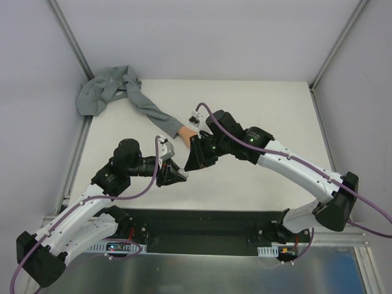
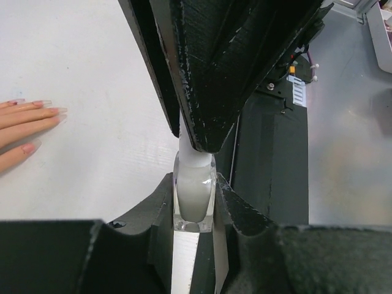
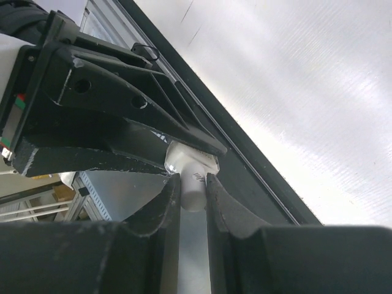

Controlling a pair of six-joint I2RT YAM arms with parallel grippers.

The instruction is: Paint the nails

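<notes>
We judge this to be the bottle-opening step, before any polish reaches the nails (image 2: 55, 111). The left claw (image 2: 195, 190) is clenched on the clear glass body of a small polish bottle (image 2: 194, 208). The right claw (image 3: 193, 180) meets it head-on and is clenched on the bottle's white cap (image 3: 193, 193). Both wrist views show the bottle pinched between the two claws and lifted off the tabletop (image 1: 263, 110), near the middle of its front half.

The mannequin hand (image 1: 185, 134) lies flat on the tabletop at the end of its grey sleeve (image 1: 147, 110), just beyond the two claws. In the left wrist view its fingers point toward the bottle. The nails look pale pink and glossy, but we cannot tell whether any of them carry fresh polish.

The next move, as we see it, calls for the right claw to twist the cap loose while the left claw keeps the glass from turning with it. Then the cap should come straight out along the bottle's axis so the brush clears the neck. We cannot see the brush, or how far the cap is unscrewed. A tilted pull could tip the bottle in its grip.
</notes>
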